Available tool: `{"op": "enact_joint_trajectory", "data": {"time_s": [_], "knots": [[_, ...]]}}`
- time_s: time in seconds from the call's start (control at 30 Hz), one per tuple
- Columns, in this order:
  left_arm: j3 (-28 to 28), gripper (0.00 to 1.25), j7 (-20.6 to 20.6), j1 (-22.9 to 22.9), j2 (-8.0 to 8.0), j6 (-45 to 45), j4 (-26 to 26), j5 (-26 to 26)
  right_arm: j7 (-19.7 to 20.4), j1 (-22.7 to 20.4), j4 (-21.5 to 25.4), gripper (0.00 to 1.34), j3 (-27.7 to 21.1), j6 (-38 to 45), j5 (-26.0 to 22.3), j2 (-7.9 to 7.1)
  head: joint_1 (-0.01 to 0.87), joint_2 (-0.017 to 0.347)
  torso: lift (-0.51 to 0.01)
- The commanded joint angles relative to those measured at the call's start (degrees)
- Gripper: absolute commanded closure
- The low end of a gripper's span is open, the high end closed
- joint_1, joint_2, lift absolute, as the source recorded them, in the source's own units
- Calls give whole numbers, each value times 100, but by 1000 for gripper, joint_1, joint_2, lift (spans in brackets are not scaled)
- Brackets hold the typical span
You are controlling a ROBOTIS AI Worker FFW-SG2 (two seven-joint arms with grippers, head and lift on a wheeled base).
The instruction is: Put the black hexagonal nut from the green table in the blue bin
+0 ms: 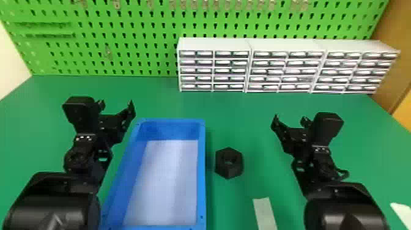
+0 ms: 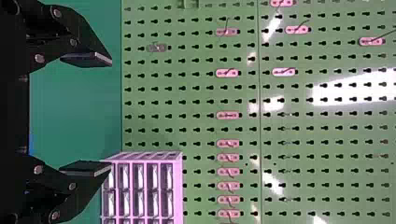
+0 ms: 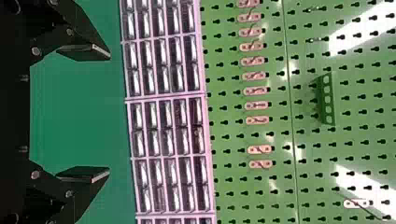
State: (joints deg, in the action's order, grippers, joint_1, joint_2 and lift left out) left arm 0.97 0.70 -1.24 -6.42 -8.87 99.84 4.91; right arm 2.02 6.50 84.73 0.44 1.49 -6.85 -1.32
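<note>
In the head view, the black hexagonal nut (image 1: 229,170) lies on the green table (image 1: 244,116), just right of the blue bin (image 1: 201,171), with a small gap between them. The bin holds nothing. My left gripper (image 1: 117,105) is open at the bin's far left corner; in the left wrist view the left gripper (image 2: 111,115) has its fingers wide apart with nothing between them. To the right of the nut and farther back, my right gripper (image 1: 289,120) stands open; in the right wrist view the right gripper (image 3: 110,114) holds nothing.
White drawer cabinets (image 1: 214,44) stand at the back of the table, against the green pegboard (image 1: 122,27). A pale strip (image 1: 264,212) lies on the table nearer than the nut, and another pale piece (image 1: 403,212) is at the right edge.
</note>
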Motion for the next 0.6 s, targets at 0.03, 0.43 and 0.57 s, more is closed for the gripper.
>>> {"op": "enact_joint_trajectory", "data": {"time_s": [0.03, 0.43, 0.57], "knots": [[0, 463, 0, -8, 0, 0, 0, 2, 0, 0, 0, 398, 9, 0, 0, -9, 686, 52, -97], [0, 463, 0, -17, 0, -18, 0, 2, 0, 105, 202, 398, 176, 642, -53, -18, 686, 52, -97], [0, 463, 0, -17, 0, -18, 0, 2, 0, 193, 378, 398, 281, 1116, -62, -18, 686, 52, -97]]}}
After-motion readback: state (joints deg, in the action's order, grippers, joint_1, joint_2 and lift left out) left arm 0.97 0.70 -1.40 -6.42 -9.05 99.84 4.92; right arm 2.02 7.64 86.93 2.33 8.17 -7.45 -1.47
